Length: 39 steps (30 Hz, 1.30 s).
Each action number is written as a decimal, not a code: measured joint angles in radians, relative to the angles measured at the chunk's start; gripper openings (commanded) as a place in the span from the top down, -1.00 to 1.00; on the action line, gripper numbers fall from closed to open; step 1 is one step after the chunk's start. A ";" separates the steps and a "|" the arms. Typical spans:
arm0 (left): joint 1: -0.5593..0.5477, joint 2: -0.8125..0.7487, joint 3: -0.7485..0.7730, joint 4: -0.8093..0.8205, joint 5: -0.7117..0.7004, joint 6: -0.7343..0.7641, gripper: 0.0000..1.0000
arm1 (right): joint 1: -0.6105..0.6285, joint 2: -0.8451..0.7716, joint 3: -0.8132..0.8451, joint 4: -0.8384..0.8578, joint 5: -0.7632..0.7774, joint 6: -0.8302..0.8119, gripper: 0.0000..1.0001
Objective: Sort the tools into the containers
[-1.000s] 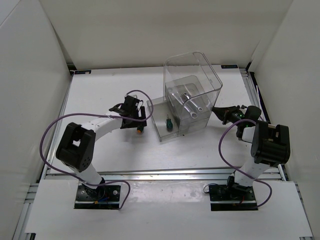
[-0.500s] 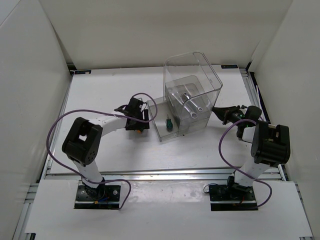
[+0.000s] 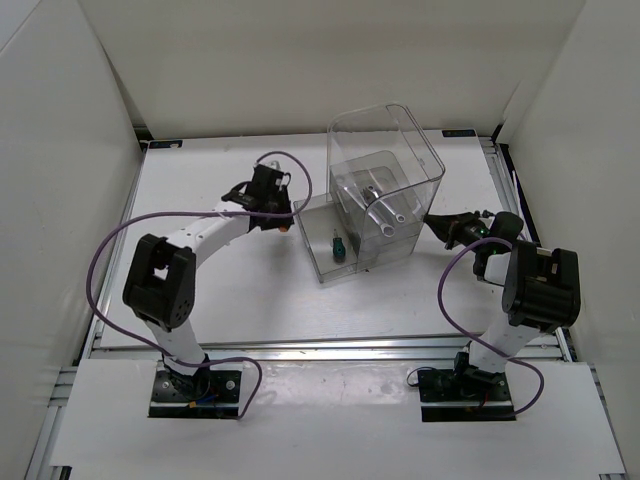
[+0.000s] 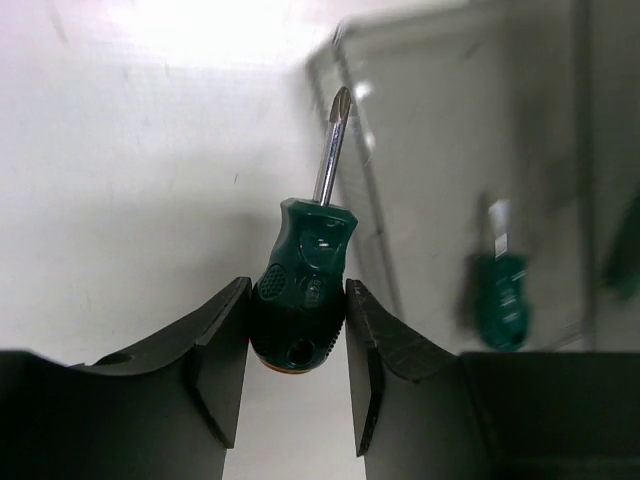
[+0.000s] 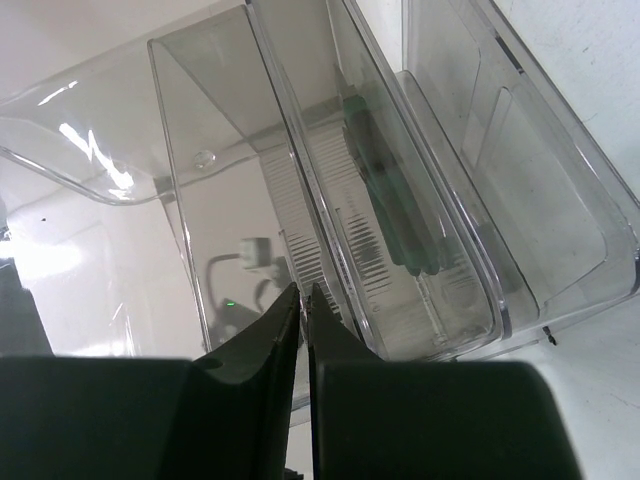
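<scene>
My left gripper (image 4: 297, 330) is shut on a stubby screwdriver (image 4: 303, 300) with a green handle and orange butt, its tip pointing away toward the clear bin's wall (image 4: 450, 150). In the top view this gripper (image 3: 282, 217) hovers just left of the container (image 3: 385, 190). A second green screwdriver (image 3: 338, 246) lies in the bin's low front compartment. Silver wrenches (image 3: 385, 207) rest in a higher compartment. The second screwdriver's dark green handle shows through the plastic. My right gripper (image 5: 303, 295) is shut on nothing, right beside the bin's right side (image 5: 250, 150).
White walls enclose the table (image 3: 200, 290) on three sides. Purple cables (image 3: 110, 260) loop off both arms. The right arm's wrist (image 3: 480, 232) sits close to the bin's right wall.
The left gripper closed on the screwdriver that lay in front-left of the bin and carried it back and up alongside the bin's left side. The right arm stayed still.
</scene>
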 measured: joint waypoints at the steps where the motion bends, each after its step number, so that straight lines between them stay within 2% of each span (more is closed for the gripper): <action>1: 0.003 0.000 0.031 -0.002 -0.002 -0.012 0.73 | 0.000 0.001 0.000 0.001 0.000 0.000 0.80; 5: 0.014 -0.008 0.088 0.046 0.016 -0.070 0.67 | 0.000 0.001 0.000 0.005 0.000 0.000 0.80; 10: -0.001 0.007 0.104 0.105 0.133 -0.152 0.62 | 0.000 0.002 0.000 0.006 0.000 0.000 0.80; 15: -0.069 0.113 0.178 0.129 0.235 -0.189 0.53 | 0.000 0.001 0.000 0.006 0.000 0.000 0.81; 20: -0.111 0.209 0.187 0.100 0.319 -0.225 0.51 | 0.000 0.001 0.000 0.006 0.000 0.000 0.81; 25: -0.108 0.271 0.188 0.058 0.364 -0.257 0.56 | 0.000 0.001 0.000 0.006 0.000 0.000 0.80; 28: -0.109 0.277 0.188 0.050 0.382 -0.268 0.75 | 0.000 0.001 0.000 0.006 0.000 0.000 0.80; 29: -0.110 0.277 0.188 0.049 0.390 -0.270 0.76 | 0.000 0.002 0.000 0.006 0.000 0.000 0.81; 33: -0.111 0.280 0.189 0.040 0.409 -0.275 0.13 | 0.000 0.002 0.000 0.006 0.000 0.000 0.80; 38: -0.109 0.287 0.209 0.032 0.418 -0.271 -0.28 | 0.000 0.002 0.000 0.006 -0.001 0.000 0.80; 39: -0.106 0.287 0.214 0.035 0.421 -0.272 -0.53 | 0.000 0.003 0.000 0.006 0.000 0.000 0.80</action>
